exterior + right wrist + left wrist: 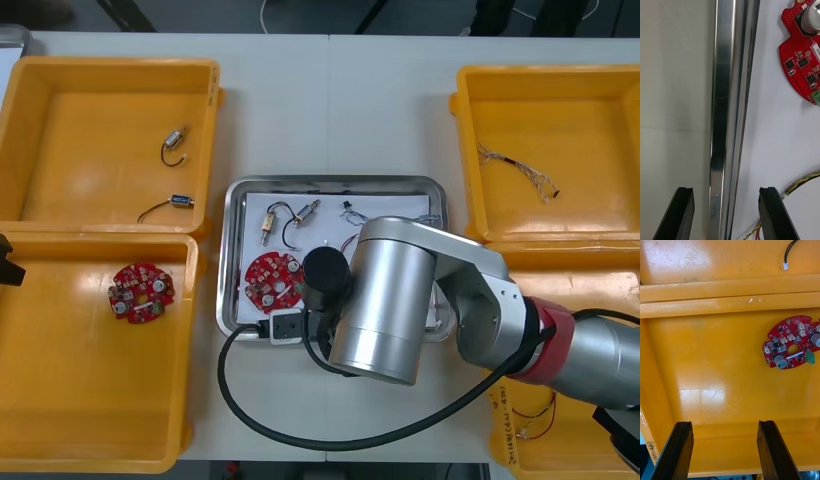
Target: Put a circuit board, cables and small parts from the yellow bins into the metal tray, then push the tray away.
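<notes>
The metal tray, white inside, holds a red circuit board, small metal parts and thin cables. My right arm lies over the tray's near right part and hides its gripper there. In the right wrist view, my right gripper is open and straddles the tray's shiny rim. One finger is over the table and the other over the white inside. The circuit board lies farther ahead, and a red and yellow cable runs beside the inner finger. My left gripper hangs open over the near left bin.
A second circuit board lies in the near left yellow bin. The far left bin holds two small metal parts with black leads. A cable lies in the far right bin, and another cable in the near right one.
</notes>
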Controlling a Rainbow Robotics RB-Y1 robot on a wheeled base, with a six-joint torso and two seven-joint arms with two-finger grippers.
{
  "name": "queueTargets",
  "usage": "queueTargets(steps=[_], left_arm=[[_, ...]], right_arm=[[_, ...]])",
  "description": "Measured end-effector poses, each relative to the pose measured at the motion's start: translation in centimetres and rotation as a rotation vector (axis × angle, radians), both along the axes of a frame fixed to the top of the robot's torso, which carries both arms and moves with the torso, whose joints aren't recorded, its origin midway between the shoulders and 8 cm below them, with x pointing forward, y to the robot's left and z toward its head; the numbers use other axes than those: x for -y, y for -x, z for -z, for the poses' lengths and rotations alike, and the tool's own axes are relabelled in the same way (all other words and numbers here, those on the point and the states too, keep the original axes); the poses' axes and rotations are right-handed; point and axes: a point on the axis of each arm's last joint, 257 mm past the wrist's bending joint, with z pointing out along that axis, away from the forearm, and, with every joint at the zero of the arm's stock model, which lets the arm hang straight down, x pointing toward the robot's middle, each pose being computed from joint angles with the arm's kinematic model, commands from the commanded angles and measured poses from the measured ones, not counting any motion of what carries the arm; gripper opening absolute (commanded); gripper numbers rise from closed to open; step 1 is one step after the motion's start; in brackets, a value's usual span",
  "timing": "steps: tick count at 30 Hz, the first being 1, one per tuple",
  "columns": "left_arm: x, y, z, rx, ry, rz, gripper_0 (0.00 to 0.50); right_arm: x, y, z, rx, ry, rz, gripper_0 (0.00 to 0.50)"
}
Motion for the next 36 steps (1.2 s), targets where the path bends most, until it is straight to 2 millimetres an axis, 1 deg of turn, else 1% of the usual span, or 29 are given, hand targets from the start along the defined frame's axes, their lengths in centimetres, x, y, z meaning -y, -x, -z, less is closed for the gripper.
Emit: queueTargets(steps=[15, 19, 31, 32, 34, 35, 36], left_arm=[[0.0, 0.0, 0.0, 0.0, 0.0, 0.0, 0.5], [0.0, 0.0, 0.0, 0.0, 0.0, 0.0, 0.5], [0.0, 0.0, 0.0, 0.0, 0.0, 0.0, 0.5], [0.0, 0.0, 0.0, 0.0, 0.0, 0.0, 0.5], [0.0, 0.0, 0.0, 0.0, 0.0, 0.0, 0.5], [0.0, 0.0, 0.0, 0.0, 0.0, 0.0, 0.5], [0.0, 0.0, 0.0, 0.0, 0.0, 0.0, 0.5]], right_arm=[[-2.3, -1.0, 1.3, 0.021, -0.008, 0.017, 0.5], [-2.3, -1.4, 1.6, 0.049, -0.004, 0.016, 0.5], [-2.0, -1.6, 1.8, 0.07, 0.014, 0.012, 0.5], [-2.0, -1.6, 1.8, 0.07, 0.016, 0.013, 0.45], [-1.8, -1.6, 1.8, 0.069, 0.021, 0.015, 0.214], [-1.7, -1.5, 1.8, 0.067, 0.025, 0.017, 0.132], [-1.6, -1.5, 1.8, 0.066, 0.029, 0.018, 0.09]])
